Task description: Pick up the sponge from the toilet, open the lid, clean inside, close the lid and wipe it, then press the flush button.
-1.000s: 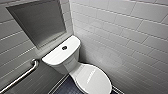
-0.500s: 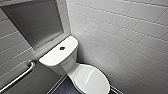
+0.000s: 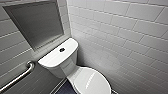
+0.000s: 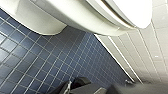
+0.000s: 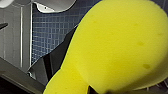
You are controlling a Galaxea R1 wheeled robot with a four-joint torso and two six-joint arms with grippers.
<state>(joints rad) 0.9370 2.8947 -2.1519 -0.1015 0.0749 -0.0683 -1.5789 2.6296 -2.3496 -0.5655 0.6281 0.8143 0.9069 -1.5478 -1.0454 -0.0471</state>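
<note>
Corner stall, white brick-pattern wall tile (image 3: 130, 32) on both sides. The toilet (image 3: 73, 68) sits slantwise in the corner, with its tank under a grey recessed panel (image 3: 35, 22). The flush button (image 3: 62, 49) is in the middle of the tank cover (image 3: 53, 59). The lid (image 3: 92, 81) is down over the bowl.

A steel grab bar (image 3: 17, 78) runs along the wall beside the tank, near its outer corner but not touching it. A strip of dark blue floor (image 3: 65, 88) shows between bar and bowl.

The left gripper (image 4: 82, 87) hangs low beside the bowl, over the blue floor tiles. The bowl's white underside curves close above it, and the wall's base runs just beside the bowl, so the gap there is narrow. I cannot tell how its grip stands.

The right gripper (image 5: 72, 75) is closed on the sponge (image 5: 117, 47), with one dark finger (image 5: 53, 61) pressed against the foam's side. The sponge is held off the toilet. Past it I see blue floor and an edge of white ceramic.
</note>
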